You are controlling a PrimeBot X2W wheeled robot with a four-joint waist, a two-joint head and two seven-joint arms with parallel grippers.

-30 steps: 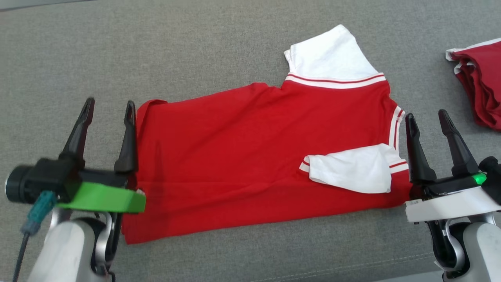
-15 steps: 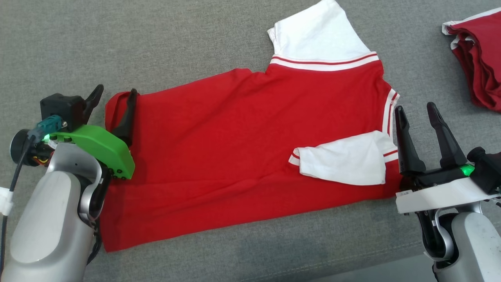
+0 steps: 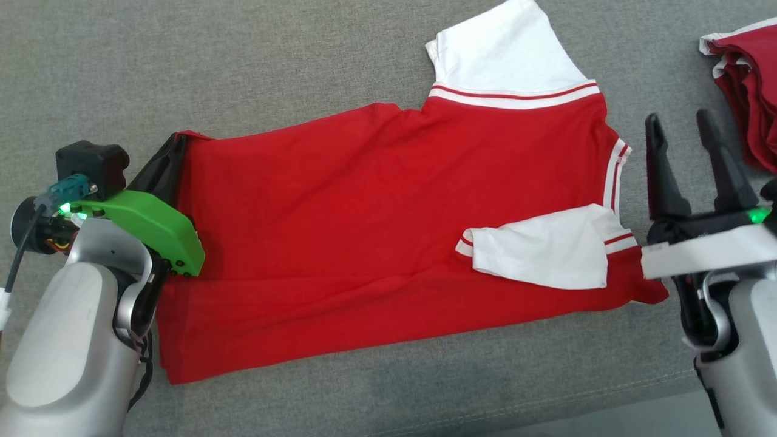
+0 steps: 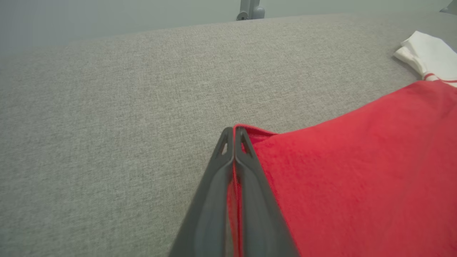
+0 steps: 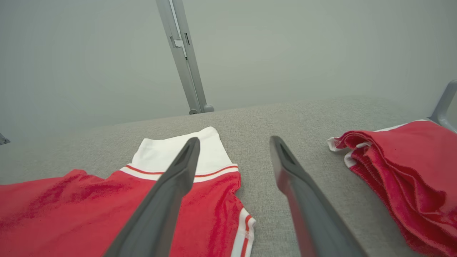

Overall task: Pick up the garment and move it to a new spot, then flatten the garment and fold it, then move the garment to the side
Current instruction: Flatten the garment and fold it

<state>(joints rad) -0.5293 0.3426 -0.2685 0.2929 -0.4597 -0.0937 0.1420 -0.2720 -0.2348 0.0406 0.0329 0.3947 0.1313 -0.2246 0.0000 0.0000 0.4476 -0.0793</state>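
Note:
A red garment with white sleeves lies spread on the grey fabric surface, hem at the left, collar side at the right. One white sleeve points to the far side; the other is folded onto the body. My left gripper is shut on the garment's far left hem corner; red cloth runs between its fingers in the left wrist view. My right gripper stands open, empty, just right of the collar edge, above the bare surface.
A pile of folded red garments with white trim lies at the far right, also the pile in the right wrist view. A metal post rises beyond the surface's far edge. The surface's front edge runs close to my arms.
My left gripper moved to the hem corner and shut on it. My right gripper moved forward along the collar side, still open. The head camera shifted.

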